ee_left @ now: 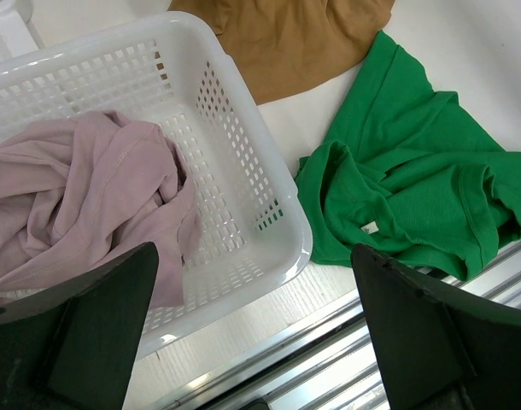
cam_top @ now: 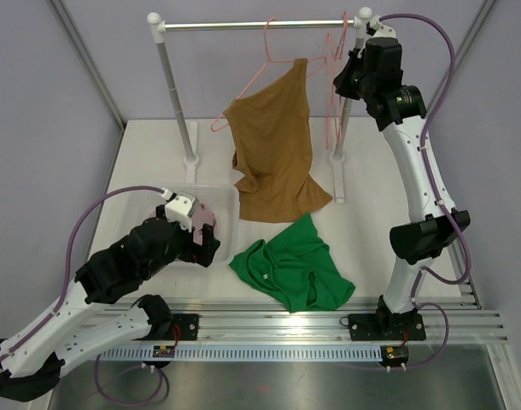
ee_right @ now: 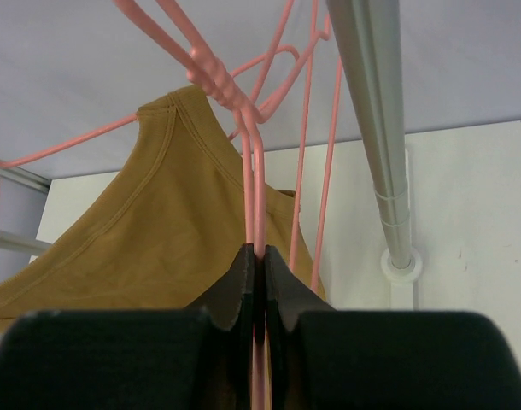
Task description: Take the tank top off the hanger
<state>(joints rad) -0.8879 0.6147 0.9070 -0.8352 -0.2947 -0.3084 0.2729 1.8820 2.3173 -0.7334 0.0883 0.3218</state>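
Observation:
A brown tank top (cam_top: 273, 154) hangs by one strap from a pink hanger (cam_top: 273, 51) on the rail, and its hem rests on the table. In the right wrist view the tank top (ee_right: 132, 231) is behind another hanger (ee_right: 218, 85). My right gripper (cam_top: 340, 79) is up at the rail's right end. Its jaws (ee_right: 259, 252) are shut on a wire of another pink hanger. My left gripper (cam_top: 202, 232) hovers over the basket's near right corner, open (ee_left: 252, 256) with nothing between its fingers.
A metal rail (cam_top: 260, 25) on two posts spans the back, with more pink hangers (cam_top: 333, 94) near its right post. A white basket (cam_top: 229, 195) at the left holds a pale pink garment (ee_left: 81, 196). A green shirt (cam_top: 290, 265) lies crumpled near the front.

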